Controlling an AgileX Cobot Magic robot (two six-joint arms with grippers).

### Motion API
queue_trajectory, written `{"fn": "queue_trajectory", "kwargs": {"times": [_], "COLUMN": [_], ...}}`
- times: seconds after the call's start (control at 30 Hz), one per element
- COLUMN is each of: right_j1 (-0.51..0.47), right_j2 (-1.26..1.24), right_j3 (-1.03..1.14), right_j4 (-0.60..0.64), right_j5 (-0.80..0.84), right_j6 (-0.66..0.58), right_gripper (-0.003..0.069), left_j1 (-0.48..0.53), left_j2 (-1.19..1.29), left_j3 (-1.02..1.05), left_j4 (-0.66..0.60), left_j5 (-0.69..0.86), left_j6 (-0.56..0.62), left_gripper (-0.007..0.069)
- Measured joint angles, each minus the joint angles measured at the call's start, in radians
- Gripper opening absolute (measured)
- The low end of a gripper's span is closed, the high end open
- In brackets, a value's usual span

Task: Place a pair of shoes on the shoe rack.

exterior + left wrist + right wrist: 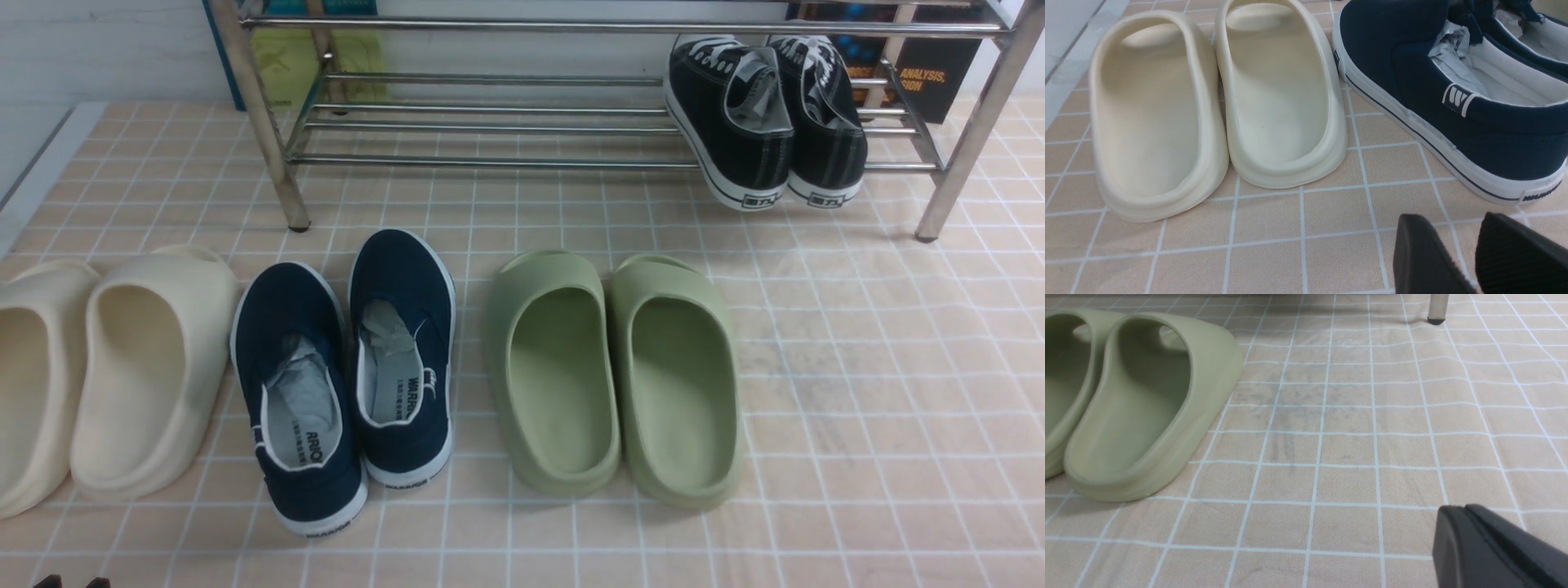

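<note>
The pair of shoes (763, 114), two black sneakers with white laces and soles, lies side by side on the lower shelf of the shoe rack (490, 161), at its right end. Their heels stick out past the front bar. My left gripper (1451, 220) hovers low over the tiled floor near the heel of a navy slip-on (1453, 102). It is open, with bare floor showing between its fingers, and only its tips (72, 583) show at the bottom left of the front view. My right gripper (1461, 510) is shut and empty over bare tiles, right of the green slides (1139, 404).
In front of the rack stand cream slides (122, 367), navy slip-ons (351, 367) and green slides (612, 376) in a row. One rack leg (1438, 306) shows far ahead in the right wrist view. Boxes lean behind the rack. A white ledge (41, 171) borders the floor's left side.
</note>
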Motion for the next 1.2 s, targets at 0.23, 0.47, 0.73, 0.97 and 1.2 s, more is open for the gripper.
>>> {"fn": "queue_trajectory", "kwargs": {"times": [0.23, 0.47, 0.73, 0.97, 1.2], "right_j1": [0.000, 0.000, 0.000, 0.000, 0.000], "right_j2": [0.000, 0.000, 0.000, 0.000, 0.000], "right_j3": [0.000, 0.000, 0.000, 0.000, 0.000], "right_j4": [0.000, 0.000, 0.001, 0.001, 0.001], "right_j5": [0.000, 0.000, 0.000, 0.000, 0.000], "right_j6": [0.000, 0.000, 0.000, 0.000, 0.000], "right_gripper": [0.0003, 0.0009, 0.0018, 0.0029, 0.0030], "left_j1": [0.000, 0.000, 0.000, 0.000, 0.000], "left_j2": [0.000, 0.000, 0.000, 0.000, 0.000], "left_j3": [0.000, 0.000, 0.000, 0.000, 0.000], "left_j4": [0.000, 0.000, 0.000, 0.000, 0.000], "left_j5": [0.000, 0.000, 0.000, 0.000, 0.000], "left_j6": [0.000, 0.000, 0.000, 0.000, 0.000], "left_gripper": [0.0240, 0.0240, 0.0240, 0.0240, 0.0240]}}
